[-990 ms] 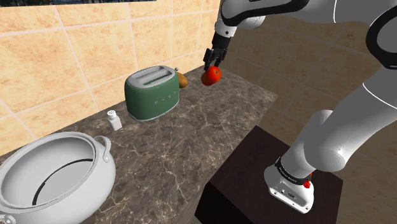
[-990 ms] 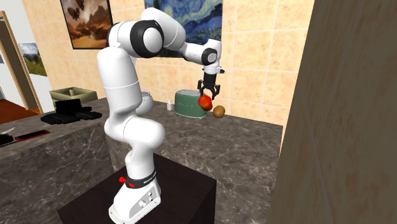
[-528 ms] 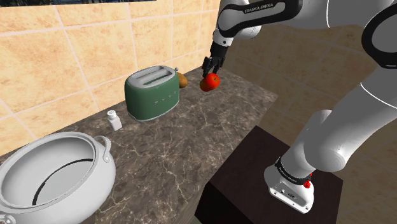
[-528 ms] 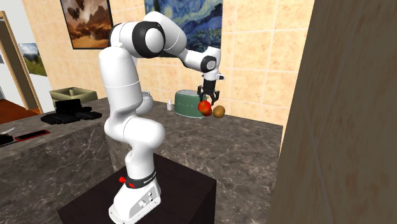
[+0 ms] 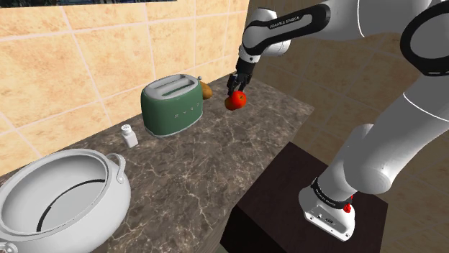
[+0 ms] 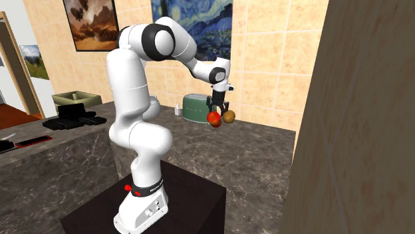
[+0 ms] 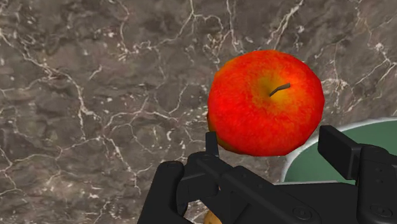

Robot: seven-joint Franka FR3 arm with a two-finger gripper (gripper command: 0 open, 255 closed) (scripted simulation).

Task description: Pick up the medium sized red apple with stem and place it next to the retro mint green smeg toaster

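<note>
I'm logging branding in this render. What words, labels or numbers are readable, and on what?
"FRANKA EMIKA": on the white robot arm, along its forearm.
Lettering on the mint green toaster front: too blurred to read.
Print on the dark band at the arm's base: too small to read.
The red apple bears none.

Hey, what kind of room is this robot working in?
Probably a home kitchen: a mint green toaster and a large white pot stand on a dark marbled countertop against a tan tiled wall, and the end effector holds a red apple.
</note>
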